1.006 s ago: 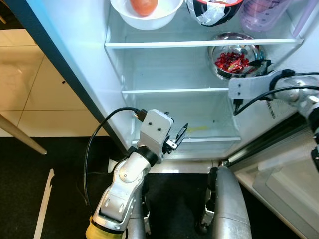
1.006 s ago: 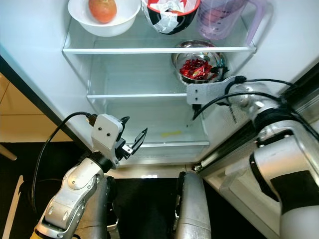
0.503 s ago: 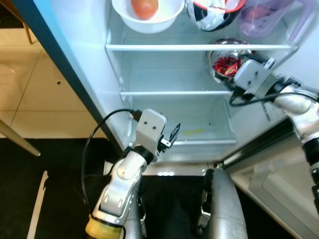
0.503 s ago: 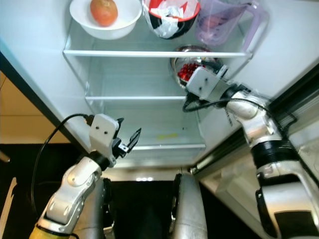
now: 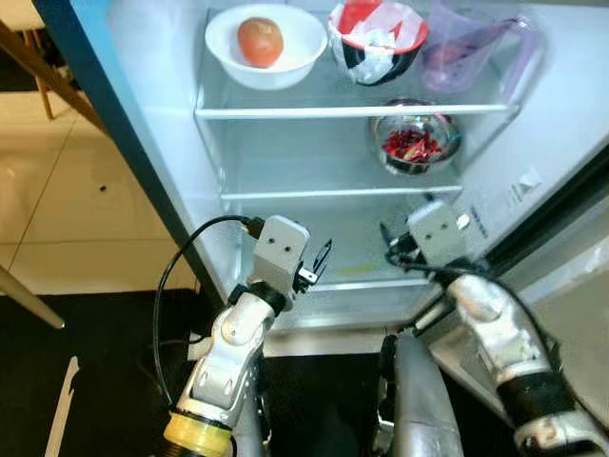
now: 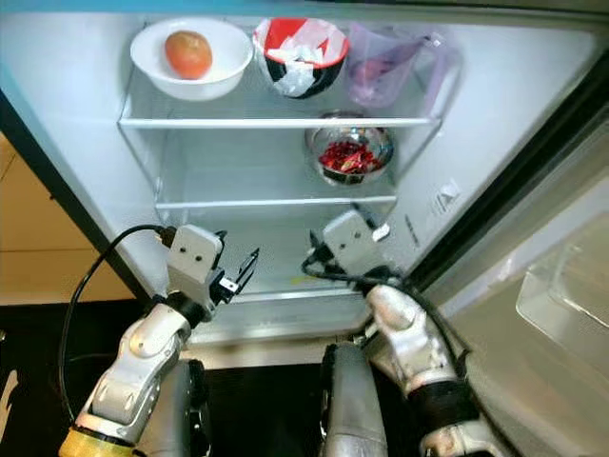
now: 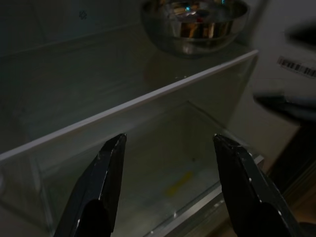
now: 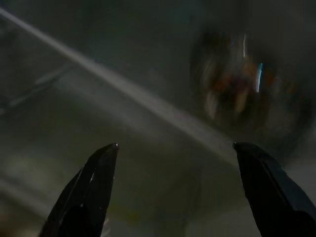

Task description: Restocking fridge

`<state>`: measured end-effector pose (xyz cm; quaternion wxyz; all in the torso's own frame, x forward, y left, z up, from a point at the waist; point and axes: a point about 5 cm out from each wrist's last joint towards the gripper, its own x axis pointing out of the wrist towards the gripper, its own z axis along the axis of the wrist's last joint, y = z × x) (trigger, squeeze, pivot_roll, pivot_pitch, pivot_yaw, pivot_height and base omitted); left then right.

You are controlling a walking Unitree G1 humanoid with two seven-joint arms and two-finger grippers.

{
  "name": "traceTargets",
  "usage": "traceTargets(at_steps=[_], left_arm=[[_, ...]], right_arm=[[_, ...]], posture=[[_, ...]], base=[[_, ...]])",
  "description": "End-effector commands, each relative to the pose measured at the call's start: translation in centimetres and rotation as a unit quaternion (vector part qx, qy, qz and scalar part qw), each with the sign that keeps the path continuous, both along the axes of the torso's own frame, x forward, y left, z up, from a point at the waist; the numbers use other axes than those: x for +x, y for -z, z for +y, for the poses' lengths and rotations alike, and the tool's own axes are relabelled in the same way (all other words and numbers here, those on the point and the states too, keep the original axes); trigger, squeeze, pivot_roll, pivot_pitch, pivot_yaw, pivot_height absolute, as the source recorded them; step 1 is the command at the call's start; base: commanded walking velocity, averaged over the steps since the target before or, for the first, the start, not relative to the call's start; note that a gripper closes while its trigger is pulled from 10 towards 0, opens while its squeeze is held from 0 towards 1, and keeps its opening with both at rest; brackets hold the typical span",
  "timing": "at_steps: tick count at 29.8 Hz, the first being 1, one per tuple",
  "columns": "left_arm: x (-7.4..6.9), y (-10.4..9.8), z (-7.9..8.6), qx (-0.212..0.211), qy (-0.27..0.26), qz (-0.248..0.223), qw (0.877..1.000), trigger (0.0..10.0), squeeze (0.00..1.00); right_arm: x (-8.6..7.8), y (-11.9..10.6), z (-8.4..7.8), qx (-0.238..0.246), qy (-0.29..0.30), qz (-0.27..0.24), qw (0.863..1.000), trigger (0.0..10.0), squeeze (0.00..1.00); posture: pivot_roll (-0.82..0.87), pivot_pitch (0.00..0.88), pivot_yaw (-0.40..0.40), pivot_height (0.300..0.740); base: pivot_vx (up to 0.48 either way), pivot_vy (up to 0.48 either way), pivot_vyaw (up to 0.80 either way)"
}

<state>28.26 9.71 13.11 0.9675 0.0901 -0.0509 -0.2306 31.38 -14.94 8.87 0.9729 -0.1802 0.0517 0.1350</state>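
Four items shelved: steel bowl of red bits (image 5: pixel 415 144) mid-right | left gripper (image 7: pixel 168 163), right gripper (image 8: pixel 175 170) wide, empty | lower shelves unfilled

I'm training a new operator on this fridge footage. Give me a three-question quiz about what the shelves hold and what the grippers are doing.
1. True or false: the left gripper holds a bowl.
2. What lies in the white bowl on the top shelf?
3. The steel bowl of red pieces stands on: A) top shelf, B) middle shelf, C) fridge floor.

Key: 1 false, both it and the right gripper are open and empty. 2 one round orange-red fruit. 3 B.
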Motion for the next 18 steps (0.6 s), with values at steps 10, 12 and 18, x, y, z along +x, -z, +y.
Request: traceTargets(at_steps=[10, 12, 18], left_arm=[[-1.4, 4.9, 1.3, 0.007, -0.04, 0.089, 0.995, 10.0, 0.0], [-1.7, 6.0, 1.8, 0.015, -0.051, 0.102, 0.993, 10.0, 0.0], [-2.7, 7.9, 3.0, 0.038, -0.072, 0.126, 0.989, 10.0, 0.0]], right_arm=[[-5.6, 8.8, -0.7, 0.12, 0.097, 0.168, 0.974, 10.0, 0.0], [-6.7, 10.0, -1.5, 0.115, 0.126, 0.188, 0.967, 10.0, 0.0], [-9.4, 12.7, -2.9, 0.085, 0.171, 0.226, 0.955, 10.0, 0.0]], posture=[[-0.04, 0.145, -0.074, 0.587], [-0.04, 0.142, -0.075, 0.587], [-0.03, 0.133, -0.074, 0.61]], base=[[0.0, 0.0, 0.0], [0.0, 0.0, 0.0], [0.0, 0.0, 0.0]])
